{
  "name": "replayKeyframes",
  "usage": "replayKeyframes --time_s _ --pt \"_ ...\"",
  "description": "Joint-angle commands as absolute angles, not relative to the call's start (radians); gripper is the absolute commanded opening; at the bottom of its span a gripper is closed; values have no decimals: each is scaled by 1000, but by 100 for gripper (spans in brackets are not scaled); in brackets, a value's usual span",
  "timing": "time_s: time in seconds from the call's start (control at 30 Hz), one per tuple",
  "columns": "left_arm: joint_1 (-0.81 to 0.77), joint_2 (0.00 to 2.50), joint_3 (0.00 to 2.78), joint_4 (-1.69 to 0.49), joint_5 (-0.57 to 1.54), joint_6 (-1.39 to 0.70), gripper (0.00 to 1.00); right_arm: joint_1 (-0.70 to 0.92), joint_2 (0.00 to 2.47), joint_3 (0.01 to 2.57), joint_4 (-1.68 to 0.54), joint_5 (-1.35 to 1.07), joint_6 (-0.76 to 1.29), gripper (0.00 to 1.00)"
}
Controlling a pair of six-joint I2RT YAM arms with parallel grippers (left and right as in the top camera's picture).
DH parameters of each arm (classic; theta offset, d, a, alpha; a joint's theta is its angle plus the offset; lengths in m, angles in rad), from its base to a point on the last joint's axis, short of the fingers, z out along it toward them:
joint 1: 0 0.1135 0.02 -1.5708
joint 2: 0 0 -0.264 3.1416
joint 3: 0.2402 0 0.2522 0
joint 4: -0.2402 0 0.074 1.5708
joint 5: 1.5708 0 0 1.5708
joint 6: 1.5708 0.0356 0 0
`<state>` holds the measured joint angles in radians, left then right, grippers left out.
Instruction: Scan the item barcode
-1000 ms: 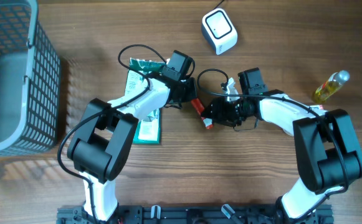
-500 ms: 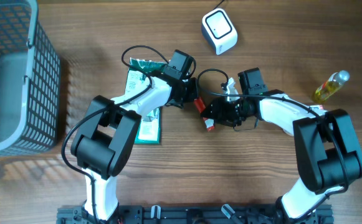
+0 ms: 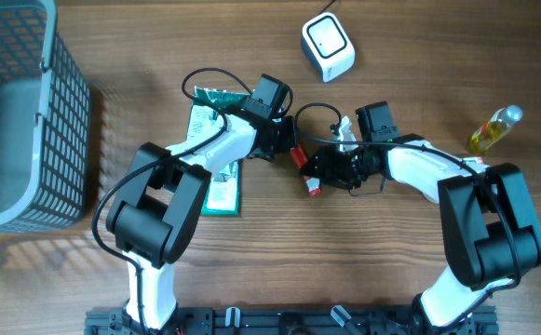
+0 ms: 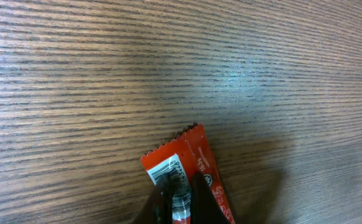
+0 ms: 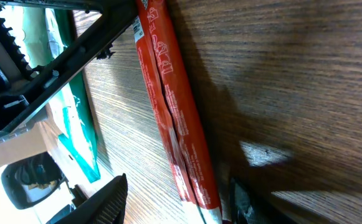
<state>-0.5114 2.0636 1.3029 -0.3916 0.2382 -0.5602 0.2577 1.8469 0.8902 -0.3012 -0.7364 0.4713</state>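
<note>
Left hand [image 3: 287, 149], seen from overhead, is pinched shut on the 11 o'clock end of the one red packet [image 3: 304, 170]. Its long axis runs from 11 to 5 over the tabletop [image 3: 391, 270], and the right hand [image 3: 333, 170] is at the 5 o'clock end. One scanner [image 3: 328, 46] sits at 12 o'clock from the packet. I also count one green pouch [image 3: 216, 177], one bottle [image 3: 493, 128] and one basket [image 3: 28, 112].

From the left wrist, the barcode [image 4: 171, 175] faces up by the fingertips.

From the right wrist, the jaws stand apart astride the packet's lower end, not clamping it.

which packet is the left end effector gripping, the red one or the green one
The red packet: the left end effector is shut on its barcode end. The green packet lies flat under that arm, ungripped.
</note>
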Motion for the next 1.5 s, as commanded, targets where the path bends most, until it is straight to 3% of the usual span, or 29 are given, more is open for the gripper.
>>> replayKeyframes --time_s 0.0,0.73,0.9,1.03,1.4,1.43,1.47 --pt "-515 2150 1266 -415 219 -569 4 263 1842 871 -307 -699 475 53" --pt "-515 2150 1266 -416 220 -569 4 317 1842 868 -273 -670 508 51" --pt "-515 2150 1266 -416 220 -569 4 317 1842 868 -273 -669 507 41" --pt "-515 2150 1266 -419 220 -569 4 317 1842 868 -287 -669 487 27" --pt "-515 2150 1266 -419 220 -569 4 317 1842 868 -364 -675 470 24" --pt "-515 2150 1266 -419 220 -569 4 317 1842 868 -363 -674 470 21" --pt "-515 2150 1266 -419 220 -569 4 317 1842 868 -361 -674 470 10"
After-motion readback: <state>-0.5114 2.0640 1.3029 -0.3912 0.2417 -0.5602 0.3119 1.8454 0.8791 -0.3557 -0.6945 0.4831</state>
